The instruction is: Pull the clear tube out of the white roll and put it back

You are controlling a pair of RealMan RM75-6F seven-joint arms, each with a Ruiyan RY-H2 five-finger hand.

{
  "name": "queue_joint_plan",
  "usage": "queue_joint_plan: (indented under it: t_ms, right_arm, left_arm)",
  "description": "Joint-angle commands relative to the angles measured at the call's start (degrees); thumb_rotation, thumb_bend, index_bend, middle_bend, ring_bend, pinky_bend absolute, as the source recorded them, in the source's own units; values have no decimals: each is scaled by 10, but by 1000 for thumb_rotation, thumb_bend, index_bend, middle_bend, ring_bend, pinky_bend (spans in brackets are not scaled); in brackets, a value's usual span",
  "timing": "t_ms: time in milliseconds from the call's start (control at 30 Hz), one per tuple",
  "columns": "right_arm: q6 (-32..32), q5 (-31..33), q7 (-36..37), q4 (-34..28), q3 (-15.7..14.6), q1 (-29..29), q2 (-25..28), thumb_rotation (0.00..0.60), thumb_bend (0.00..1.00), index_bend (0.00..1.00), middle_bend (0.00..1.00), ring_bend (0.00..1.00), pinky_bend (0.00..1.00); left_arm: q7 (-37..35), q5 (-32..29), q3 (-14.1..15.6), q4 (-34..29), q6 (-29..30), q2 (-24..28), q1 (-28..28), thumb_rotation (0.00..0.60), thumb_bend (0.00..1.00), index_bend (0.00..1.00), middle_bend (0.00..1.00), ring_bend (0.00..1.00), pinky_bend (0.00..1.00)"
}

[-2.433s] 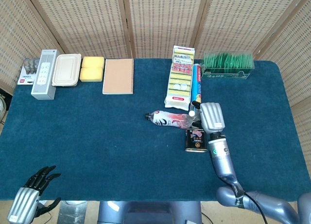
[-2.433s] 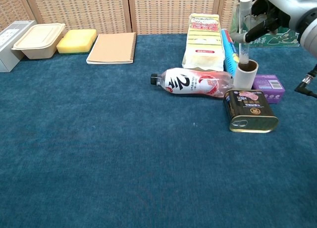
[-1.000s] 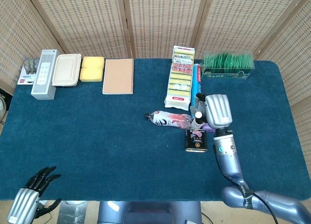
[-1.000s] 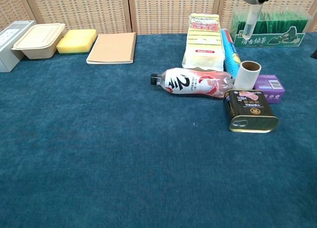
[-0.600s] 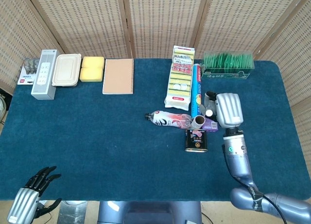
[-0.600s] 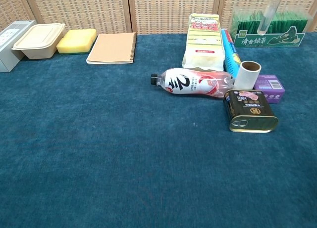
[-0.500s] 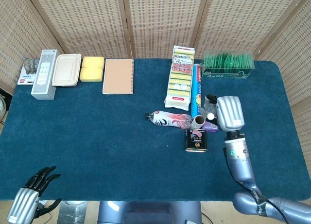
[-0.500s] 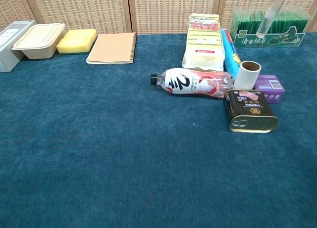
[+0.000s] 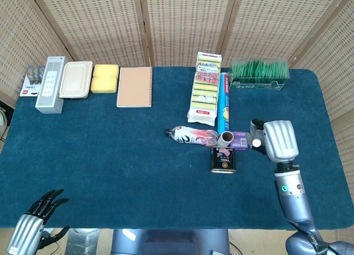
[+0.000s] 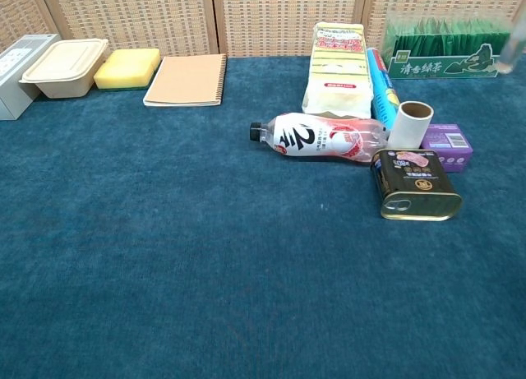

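The white roll [image 9: 226, 138] [image 10: 409, 126] stands upright between the lying bottle and a purple box, its core empty. My right hand [image 9: 278, 139] hovers to the right of it, over bare cloth, and holds the clear tube [image 9: 256, 144], whose white cap shows at the hand's left edge. In the chest view only a blurred stretch of the clear tube [image 10: 516, 48] shows at the right edge, well above the table. My left hand [image 9: 34, 222] hovers above the table's front left corner, fingers apart and holding nothing.
Around the roll lie a plastic bottle [image 10: 320, 137], a tin can [image 10: 414, 184], a purple box [image 10: 447, 138], a blue wrapped roll [image 10: 381, 83] and a sponge pack [image 10: 339, 70]. At the back are a green box [image 10: 444, 48], a notebook [image 10: 187, 80], a yellow sponge [image 10: 128, 68] and a lidded container [image 10: 62, 67].
My right hand lifted the clear tube up out of the white roll and has carried it rightward, away from the roll. The left hand has not moved.
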Motion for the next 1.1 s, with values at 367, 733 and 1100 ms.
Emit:
queue_joint_plan:
  t_ms: [367,733,1100]
  right_arm:
    - [4,44,12,-27,5,-19,12,600,450,835,933,992,888]
    - [12,59,13,-22,28,-11,-2,600,457,838,934,995,890]
    - [-95,29,12,-73,-64,-21,79,600,455,838,936,999,896]
  left_arm:
    - [7,9,8,-4,-1,2,1,600,181,234,146,120,251]
    - [7,13,9,-6,-1,2,0,600,182,235,146,120,256]
    - [-4,-4,7,-7,-12,6,-1,600,181,235,146,120,261]
